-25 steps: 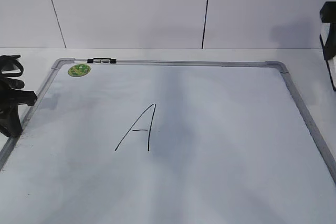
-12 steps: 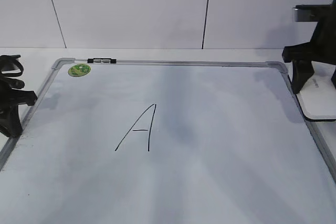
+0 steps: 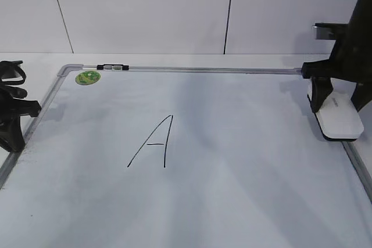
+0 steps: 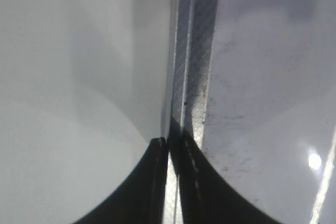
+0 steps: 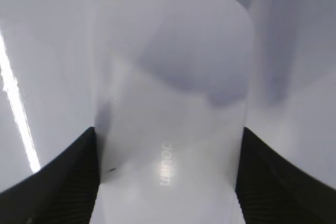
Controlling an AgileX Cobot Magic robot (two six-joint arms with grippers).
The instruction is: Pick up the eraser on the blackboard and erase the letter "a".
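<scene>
At the blackboard's [image 3: 192, 201] right edge, eraser [image 3: 339, 117] between right fingers [image 5: 58, 182], pinching its sides, left fingers [image 4: 152, 182] pressed together

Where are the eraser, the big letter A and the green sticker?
eraser [image 3: 339, 119]: exterior view, its white top face.
capital A [image 3: 165, 143]: exterior view, its right stroke.
green sticker [image 3: 88, 77]: exterior view, its middle.

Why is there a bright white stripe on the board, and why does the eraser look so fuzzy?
In the right wrist view the stripe is lamp glare on the glossy blackboard; the eraser sits too close to the lens, so it blurs. In the left wrist view another glare spot shines low on the right. In the exterior view soft grey shadows fall across the board.
</scene>
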